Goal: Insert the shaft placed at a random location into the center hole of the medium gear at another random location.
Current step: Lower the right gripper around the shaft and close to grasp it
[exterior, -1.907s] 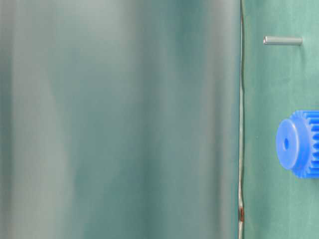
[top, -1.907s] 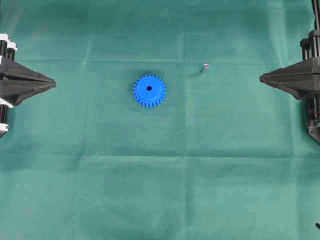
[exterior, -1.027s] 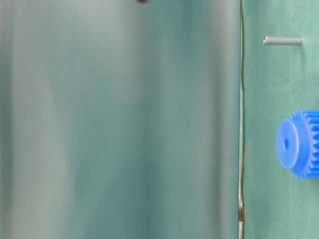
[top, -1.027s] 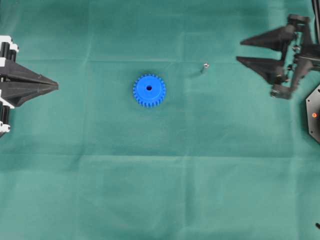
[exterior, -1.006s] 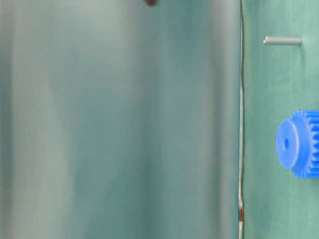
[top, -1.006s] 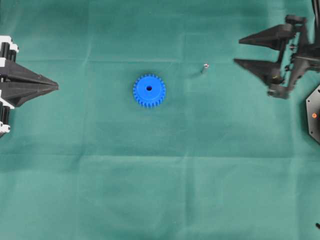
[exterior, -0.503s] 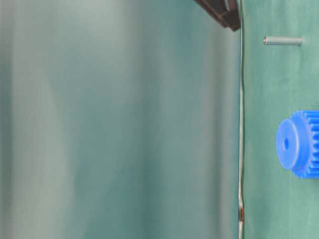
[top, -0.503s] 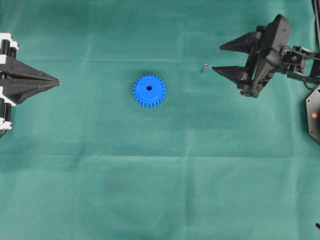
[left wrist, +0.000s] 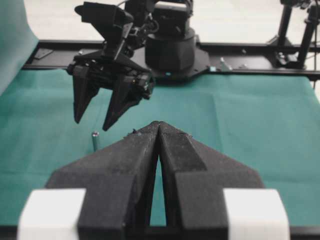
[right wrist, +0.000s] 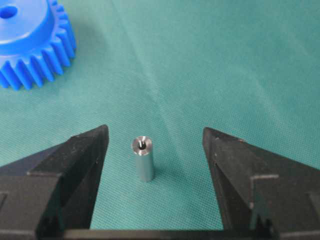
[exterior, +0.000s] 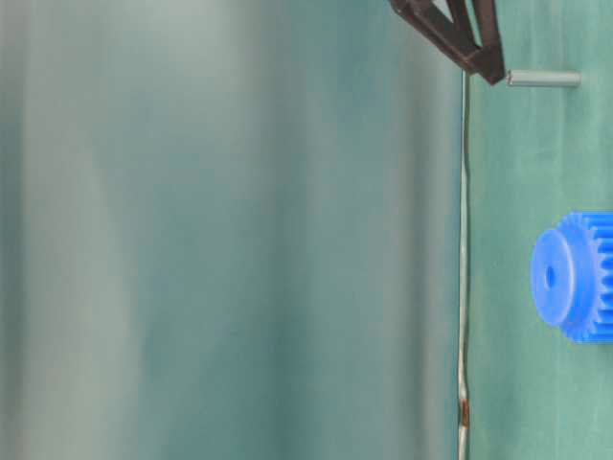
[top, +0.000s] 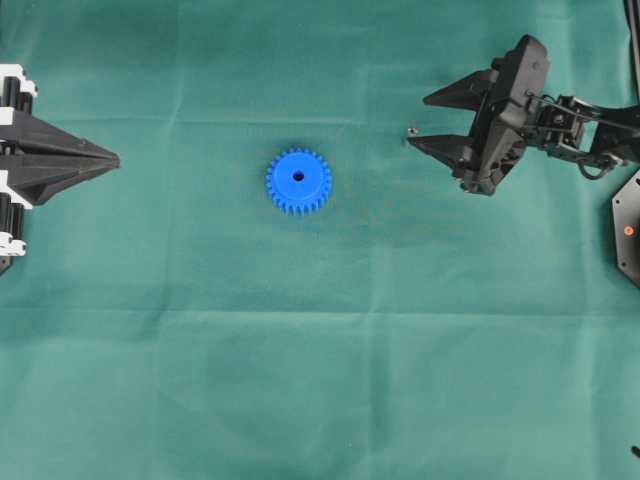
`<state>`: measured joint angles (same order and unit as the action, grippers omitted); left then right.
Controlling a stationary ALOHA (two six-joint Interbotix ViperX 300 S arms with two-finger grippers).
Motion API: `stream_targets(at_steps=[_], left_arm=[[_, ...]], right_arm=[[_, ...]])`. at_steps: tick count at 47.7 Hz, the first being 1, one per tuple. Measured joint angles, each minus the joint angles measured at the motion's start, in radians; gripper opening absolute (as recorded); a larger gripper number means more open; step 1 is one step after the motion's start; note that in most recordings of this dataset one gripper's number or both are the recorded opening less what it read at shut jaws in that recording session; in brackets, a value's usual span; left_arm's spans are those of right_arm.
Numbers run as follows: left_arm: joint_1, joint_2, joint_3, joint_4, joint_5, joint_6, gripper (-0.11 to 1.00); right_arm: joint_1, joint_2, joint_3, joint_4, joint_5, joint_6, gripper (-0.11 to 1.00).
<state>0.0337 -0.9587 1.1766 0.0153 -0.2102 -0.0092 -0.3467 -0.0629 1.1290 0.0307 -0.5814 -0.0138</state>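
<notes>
The blue medium gear (top: 298, 181) lies flat mid-table, its center hole (top: 298, 176) facing up and empty. To its right the small silvery shaft (top: 411, 131) stands upright on the green cloth. My right gripper (top: 418, 121) is open, a finger on either side of the shaft. In the right wrist view the shaft (right wrist: 143, 157) stands between the open gripper (right wrist: 155, 129), nearer the left finger (right wrist: 80, 165), touching neither; the gear (right wrist: 30, 45) shows at top left. At the far left my left gripper (top: 116, 158) is shut and empty; its own view shows the tips (left wrist: 158, 124) together.
A green cloth (top: 320, 380) covers the table. A black base plate (top: 628, 232) sits at the right edge. In the left wrist view a black frame rail (left wrist: 250, 50) runs along the far side. The table-level view shows the shaft (exterior: 543, 79) and gear (exterior: 573, 276).
My right gripper has swung in from the right edge toward the shaft, and its open fingers now flank it. The left gripper, gear and shaft have not moved.
</notes>
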Motion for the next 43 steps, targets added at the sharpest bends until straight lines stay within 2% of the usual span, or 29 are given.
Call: stream_targets(at_steps=[17, 24, 29, 34, 37, 43], left_arm=[[0.000, 0.000, 0.000, 0.000, 0.012, 0.002, 0.00], [0.000, 0.000, 0.000, 0.000, 0.012, 0.000, 0.00], [0.000, 0.000, 0.000, -0.002, 0.015, 0.000, 0.00], [0.000, 0.000, 0.000, 0.000, 0.017, 0.002, 0.00], [0.002, 0.000, 0.000, 0.000, 0.017, 0.002, 0.00], [0.000, 0.000, 0.002, 0.000, 0.023, 0.002, 0.00]], right_arm=[[0.000, 0.046, -0.017, 0.000, 0.002, 0.000, 0.75], [0.002, 0.049, -0.017, 0.000, 0.000, 0.002, 0.70], [0.002, 0.049, -0.018, 0.000, 0.000, 0.000, 0.58], [0.005, 0.049, -0.018, 0.002, 0.002, 0.002, 0.29], [0.009, 0.049, -0.018, 0.000, 0.002, 0.000, 0.15], [0.023, 0.049, -0.018, 0.000, 0.003, 0.002, 0.14]])
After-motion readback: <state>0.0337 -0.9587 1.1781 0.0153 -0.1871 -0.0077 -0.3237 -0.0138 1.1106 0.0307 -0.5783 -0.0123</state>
